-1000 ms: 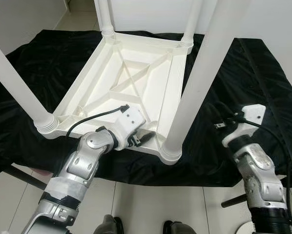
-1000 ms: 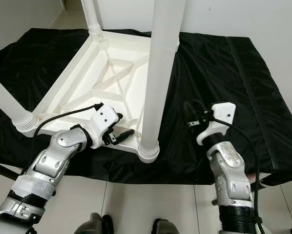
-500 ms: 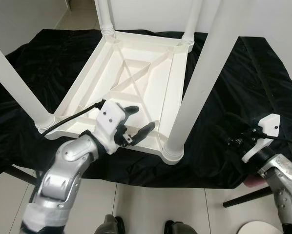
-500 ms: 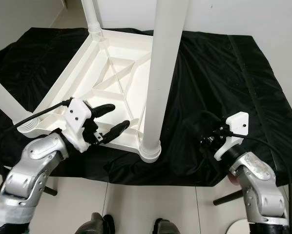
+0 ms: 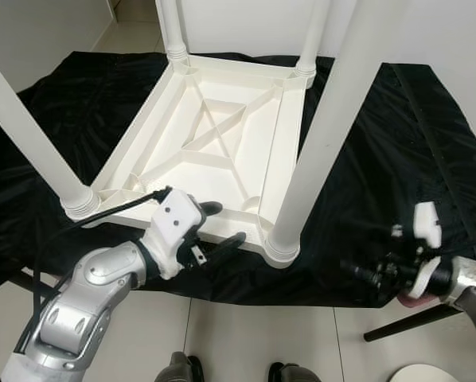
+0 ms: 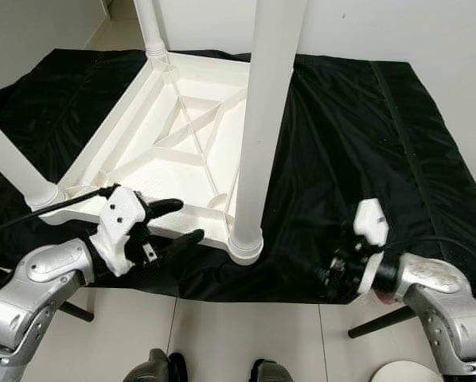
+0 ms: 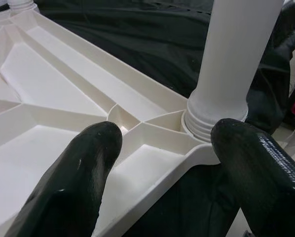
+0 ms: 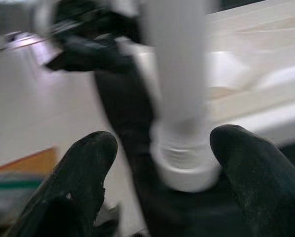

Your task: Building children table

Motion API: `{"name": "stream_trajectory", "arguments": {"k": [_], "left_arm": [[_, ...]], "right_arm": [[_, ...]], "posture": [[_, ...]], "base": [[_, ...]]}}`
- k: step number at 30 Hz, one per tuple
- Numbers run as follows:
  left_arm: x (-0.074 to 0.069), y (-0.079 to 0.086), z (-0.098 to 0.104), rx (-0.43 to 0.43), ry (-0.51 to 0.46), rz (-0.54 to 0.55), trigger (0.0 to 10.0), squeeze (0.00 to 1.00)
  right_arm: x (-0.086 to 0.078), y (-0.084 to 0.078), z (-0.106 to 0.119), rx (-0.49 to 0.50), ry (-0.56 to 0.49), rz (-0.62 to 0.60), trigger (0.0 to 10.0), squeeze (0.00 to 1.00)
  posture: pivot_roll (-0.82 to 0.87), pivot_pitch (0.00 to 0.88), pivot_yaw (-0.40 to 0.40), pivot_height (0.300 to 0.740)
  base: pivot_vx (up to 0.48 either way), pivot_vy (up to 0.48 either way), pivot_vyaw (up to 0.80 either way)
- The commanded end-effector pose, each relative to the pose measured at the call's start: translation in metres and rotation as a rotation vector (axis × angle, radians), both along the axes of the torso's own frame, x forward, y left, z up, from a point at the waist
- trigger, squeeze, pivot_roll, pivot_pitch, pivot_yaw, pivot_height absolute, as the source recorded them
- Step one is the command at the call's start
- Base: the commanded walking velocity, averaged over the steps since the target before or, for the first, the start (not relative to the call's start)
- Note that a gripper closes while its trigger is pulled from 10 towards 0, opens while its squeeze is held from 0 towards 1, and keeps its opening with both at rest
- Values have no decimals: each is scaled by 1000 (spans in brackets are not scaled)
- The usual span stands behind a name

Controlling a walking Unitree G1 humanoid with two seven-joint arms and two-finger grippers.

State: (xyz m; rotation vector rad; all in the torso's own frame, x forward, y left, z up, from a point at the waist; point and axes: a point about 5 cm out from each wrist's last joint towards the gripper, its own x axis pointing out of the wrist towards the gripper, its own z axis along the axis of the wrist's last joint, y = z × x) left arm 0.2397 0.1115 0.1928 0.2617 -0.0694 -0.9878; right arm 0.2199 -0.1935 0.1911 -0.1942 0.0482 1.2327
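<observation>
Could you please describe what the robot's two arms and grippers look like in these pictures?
Both arms are silver metal with rounded, jointed segments. The left gripper and right gripper each have a white housing, two long glossy black fingers with rounded tips, and a thin black cable looping back along the arm.

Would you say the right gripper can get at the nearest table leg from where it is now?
Probably yes. The right gripper is open, low over the black cloth, with the nearest leg framed between its fingers; nothing stands between them.
</observation>
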Motion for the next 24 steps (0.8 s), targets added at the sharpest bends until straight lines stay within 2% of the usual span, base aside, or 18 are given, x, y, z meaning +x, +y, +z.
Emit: {"name": "stream_trajectory", "arguments": {"k": [1,10,12,19,24], "left_arm": [[-8,-4,-1,38,26,-152,10000,0],[-9,-4,-1,45,18,-133,10000,0],[-9,-5,0,44,17,-127,10000,0],[-8,-6,0,42,16,-117,10000,0],[-8,-7,0,46,13,-120,10000,0]], "right_arm": [[2,9,2,-11,-36,34,10000,0],[19,28,0,26,-130,-22,10000,0],[24,44,-7,54,-148,-46,10000,0],[30,69,-17,106,-163,-93,10000,0],[36,75,-22,113,-166,-133,10000,0]], "posture": [[-127,135,56,740],[-119,137,49,740],[-111,142,46,740],[-110,148,47,740],[-109,149,50,740]], "base": [[0,0,0],[0,0,0],[0,0,0],[0,0,0],[0,0,0]]}}
